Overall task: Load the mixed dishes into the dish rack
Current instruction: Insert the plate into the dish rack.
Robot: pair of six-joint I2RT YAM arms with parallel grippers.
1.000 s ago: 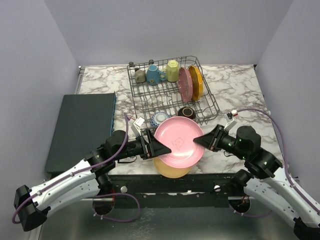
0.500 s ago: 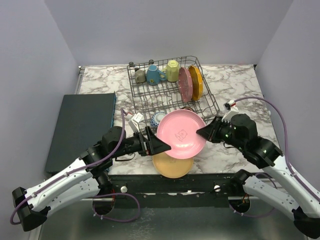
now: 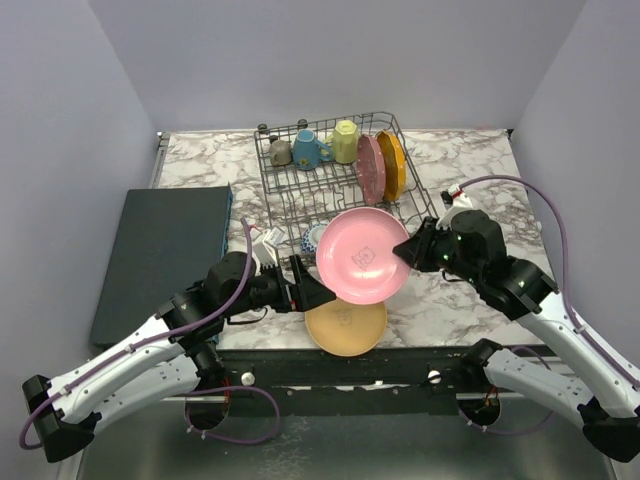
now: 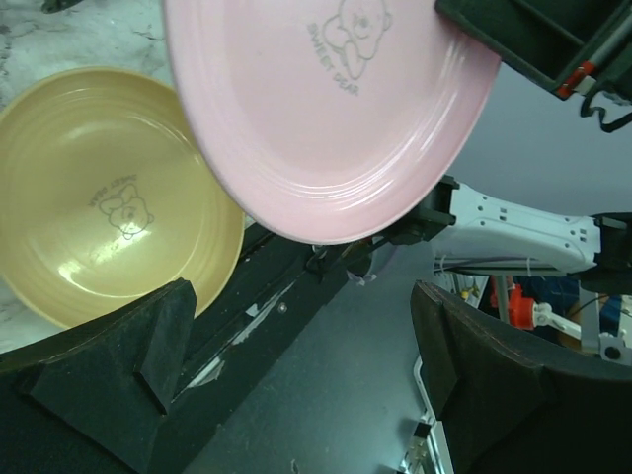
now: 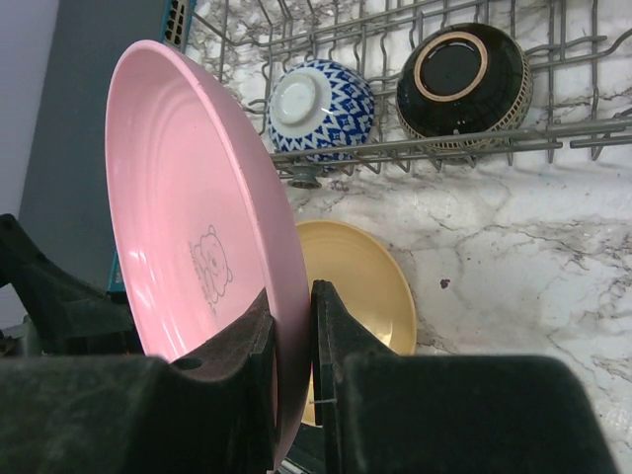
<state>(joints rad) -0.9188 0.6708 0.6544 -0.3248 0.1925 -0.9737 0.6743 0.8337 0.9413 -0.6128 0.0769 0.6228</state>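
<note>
Where the overhead camera looks down: marbled surface (image 3: pixel 470 170), dish rack (image 3: pixel 300 195) at its far middle, dark mat (image 3: pixel 165 260) on the left.
Pink plate (image 3: pixel 362 255): lifted and tilted, face up toward the camera, between the two grippers and just in front of the rack's near edge.
Right gripper (image 3: pixel 405 252): clenched on the pink plate's right rim.
Left gripper (image 3: pixel 322 296): released, jaws spread, just beside the plate's lower left rim.
Yellow plate (image 3: pixel 345 325): flat on the surface by its front edge, partly covered by the pink plate.
Rack, far row: grey mug (image 3: pixel 281 152), blue mug (image 3: pixel 308 150), yellow mug (image 3: pixel 345 141).
Rack, far right: upright pink plate (image 3: pixel 370 168) and orange plate (image 3: pixel 392 165), both on edge, side by side.
Left wrist, plates: the pink plate fills the upper frame with a bear print on its face. The yellow plate lies lower left with the same print.
Left wrist, gripper: fingers stand wide at the bottom corners, nothing between them, clear of the plate.
Left wrist, other arm: the right gripper bites the rim at upper right.
Right wrist, grip: both fingers pinch the pink plate's rim, and the plate stands nearly on edge.
Right wrist, bowls: blue patterned bowl (image 5: pixel 321 104) and dark bowl (image 5: pixel 464 74) sit at the rack's near rail, feet toward the camera.
Right wrist, below: the yellow plate rests on the marble.
</note>
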